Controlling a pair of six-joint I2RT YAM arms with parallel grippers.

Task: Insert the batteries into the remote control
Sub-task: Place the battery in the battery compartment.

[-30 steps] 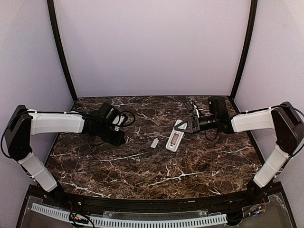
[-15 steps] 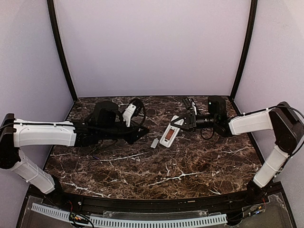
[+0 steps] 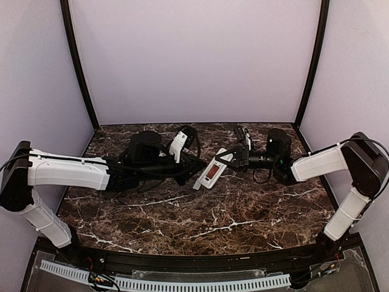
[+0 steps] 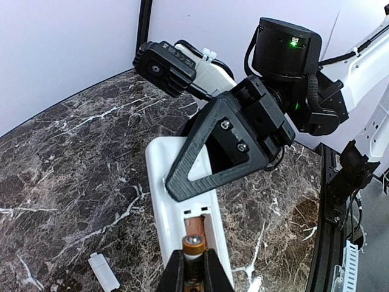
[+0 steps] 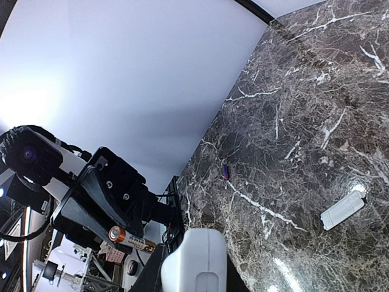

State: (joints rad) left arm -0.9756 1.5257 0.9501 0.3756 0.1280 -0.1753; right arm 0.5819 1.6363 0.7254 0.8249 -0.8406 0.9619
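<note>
The remote is offered up rather than left lying flat. The right gripper is clamped across its upper end, so the body slopes down toward the other arm with the open compartment facing up. I judge this is meant to steady it against the push of loading. Whether the remote's low end touches the counter I cannot tell.

At that low end the left gripper is closed tight on a battery. The battery lies along the remote's length, with its copper end at the mouth of the compartment. It does not look seated yet, though the fingers hide how far in it is. The loose cover lies on the counter just beside the remote's low end, out of the way on the left arm's side.

The left arm is stretched long and low across the counter, its wrist nearly level and aimed at the remote. The right arm comes at the remote from the opposite side, its elbow folded back at the counter's edge and its forearm level. The two grippers meet almost nose to nose over the remote.
</note>
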